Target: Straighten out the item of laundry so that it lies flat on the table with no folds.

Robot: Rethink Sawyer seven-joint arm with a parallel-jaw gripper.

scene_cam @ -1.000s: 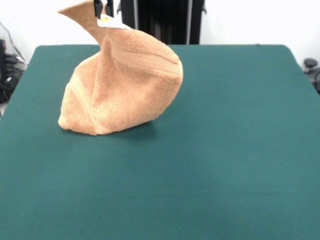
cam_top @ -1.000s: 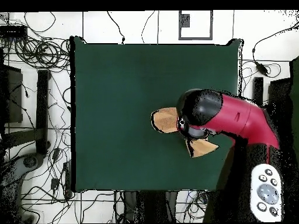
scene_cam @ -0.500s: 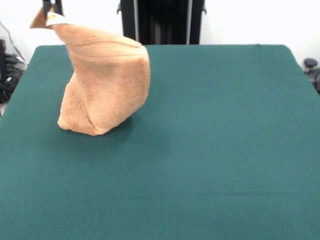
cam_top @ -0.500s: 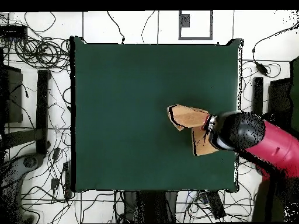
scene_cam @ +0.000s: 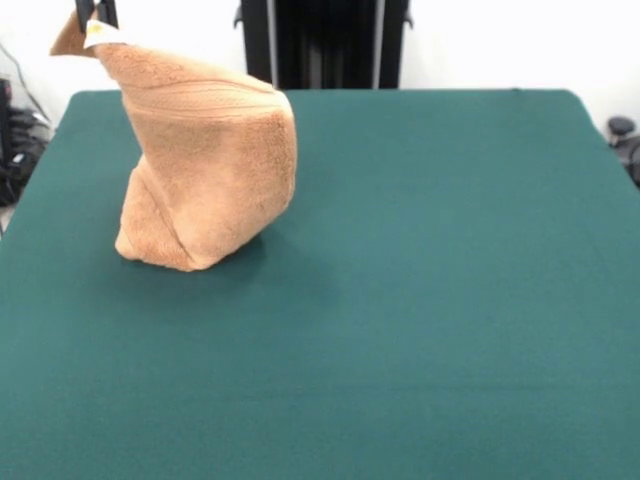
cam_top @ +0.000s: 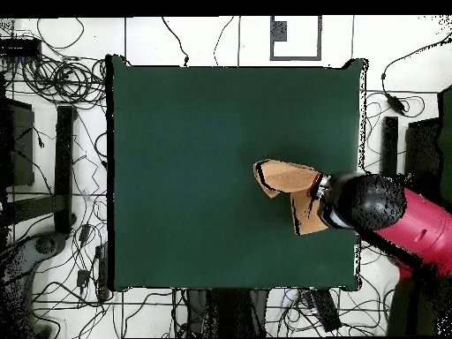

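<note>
At the counter's (scene_cam: 450,300) left far corner in the front view, your pincer (scene_cam: 96,14) held the towel's (scene_cam: 205,170) tagged corner, its bulk hanging down-right, folded.

Your front camera sits across the table (scene_cam: 430,300) from the robot's pedestal (scene_cam: 325,42), low and close, with the near edge cut off. Your overhead camera looks straight down from high above the table (cam_top: 194,159), taking in all four edges and the floor cables (cam_top: 53,79) around it. Both views share the green tabletop.
</note>
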